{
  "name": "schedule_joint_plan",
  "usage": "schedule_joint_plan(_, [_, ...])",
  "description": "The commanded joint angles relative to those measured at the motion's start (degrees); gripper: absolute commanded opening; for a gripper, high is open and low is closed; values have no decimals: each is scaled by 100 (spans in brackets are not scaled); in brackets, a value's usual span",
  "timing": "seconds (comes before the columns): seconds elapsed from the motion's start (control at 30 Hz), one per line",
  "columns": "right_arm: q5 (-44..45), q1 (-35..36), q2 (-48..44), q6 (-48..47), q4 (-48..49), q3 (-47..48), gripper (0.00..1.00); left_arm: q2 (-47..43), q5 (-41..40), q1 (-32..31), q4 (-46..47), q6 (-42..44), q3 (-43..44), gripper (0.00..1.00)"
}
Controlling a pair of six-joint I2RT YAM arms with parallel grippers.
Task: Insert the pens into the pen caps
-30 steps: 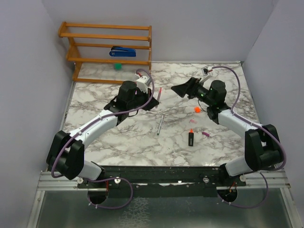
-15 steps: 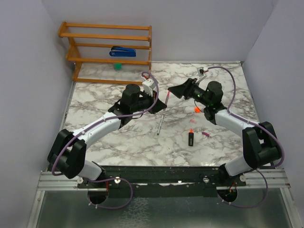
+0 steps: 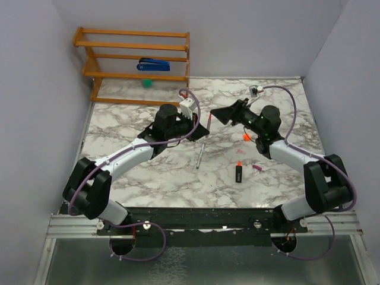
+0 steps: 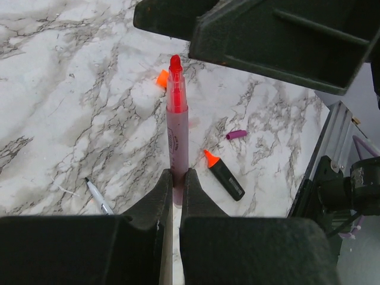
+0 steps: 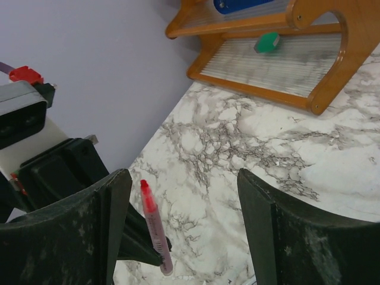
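A wooden rack (image 3: pixel 136 58) stands at the far-left corner of the desk (image 3: pixel 148 175); a blue stapler (image 3: pixel 153 64) lies on one of its shelves and a green ball (image 3: pixel 146 83) on the shelf below. The left end effector (image 4: pixel 177 180) is clenched on the lower end of the pink pen (image 4: pixel 177 127) and holds it clear of the desk, with the red tip pointing at the right end effector (image 5: pixel 183 176). The silver pen (image 3: pixel 200 157) lies flat on the desk just beside and nearer than the left end effector. The right end effector is released: its jaws stand wide apart and grasp nothing, and the pink pen's tip is close in front of them, nearer one finger. The marker (image 3: pixel 238 171) lies on the desk, orange tip away from the arm bases. The orange cap (image 3: pixel 246 137) rests under the right arm. The magenta cap (image 3: pixel 257 168) lies just right of the marker, apart from it.
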Motion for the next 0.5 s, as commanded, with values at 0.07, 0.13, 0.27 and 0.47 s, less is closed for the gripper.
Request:
schedule_joint_plan(0.07, [304,54,-373,46,496,-328,81,111,-160,-24,-20,121,170,0])
schedule_joint_plan(0.13, [406,53,-449,33,522,-386,82,77,-256,-24,-78,173,169,0])
schedule_joint_plan(0.27, [60,64,-347,-43,286,-179,77,22,-370,-24,-129,290,205,0])
schedule_joint_plan(0.47, [-168,64,-223,-69,311,-171,69,77,-287,-31,-9,225,313,0])
